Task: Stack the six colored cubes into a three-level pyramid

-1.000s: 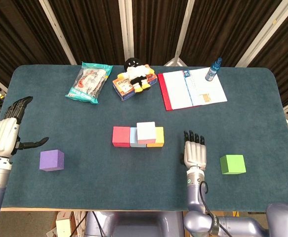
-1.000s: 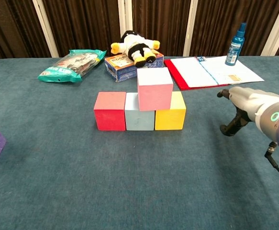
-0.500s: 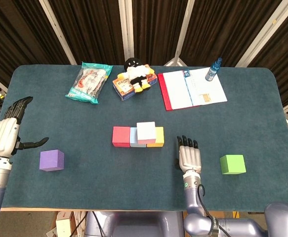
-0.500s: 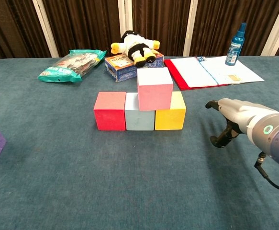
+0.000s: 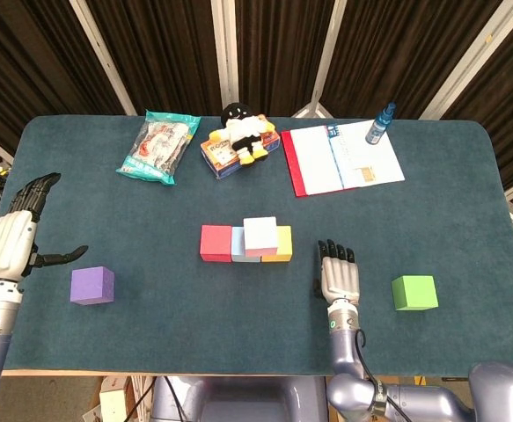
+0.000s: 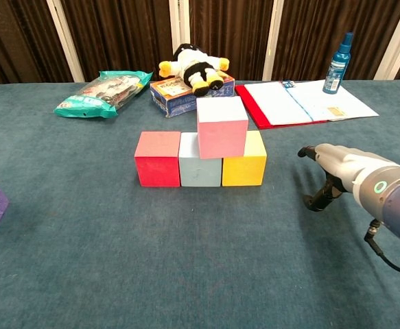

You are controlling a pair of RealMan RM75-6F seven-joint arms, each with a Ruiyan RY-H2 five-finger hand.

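Right hand (image 5: 339, 278) came down beside the stack, fingers spread, empty.
Left hand (image 5: 14, 237) open beside purple cube (image 5: 92, 285); green cube (image 5: 414, 292) lay just right of the right hand: likely next pick for level two.

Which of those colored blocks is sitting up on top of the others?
The pink cube. It rests on the light blue cube and yellow cube; the red, purple and green cubes all sit on the table.
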